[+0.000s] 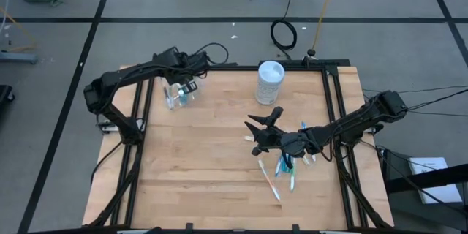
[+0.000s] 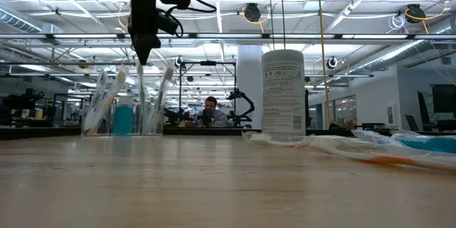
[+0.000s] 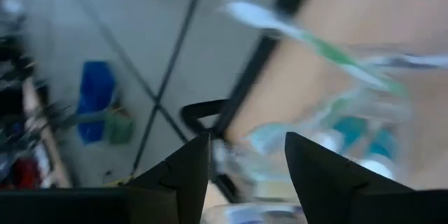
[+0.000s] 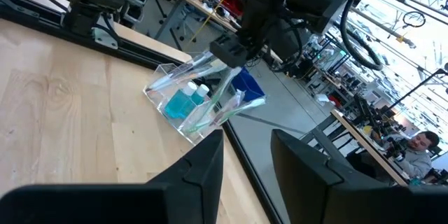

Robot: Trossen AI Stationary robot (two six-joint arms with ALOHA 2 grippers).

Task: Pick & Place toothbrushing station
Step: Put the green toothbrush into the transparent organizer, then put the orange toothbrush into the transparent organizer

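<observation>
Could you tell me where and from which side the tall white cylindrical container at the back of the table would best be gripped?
The tall white cylindrical container stands upright on the wooden table, apart from the pale toothbrushes lying nearer the front. Its round straight wall suits a grip across the middle of the body, probably coming in level from the front, where the table is bare. From above, its cap looks too wide for the fingers.

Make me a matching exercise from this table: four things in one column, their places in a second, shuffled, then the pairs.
Things:
1. clear cup
2. white container
3. loose toothbrushes
4. left end effector

Places:
A. lying flat under the right arm
B. far left part of the table, toothbrushes standing inside
C. over the cup, fingers apart
D. upright at the far edge, near the middle

Pairs: 1-B, 2-D, 3-A, 4-C
</observation>
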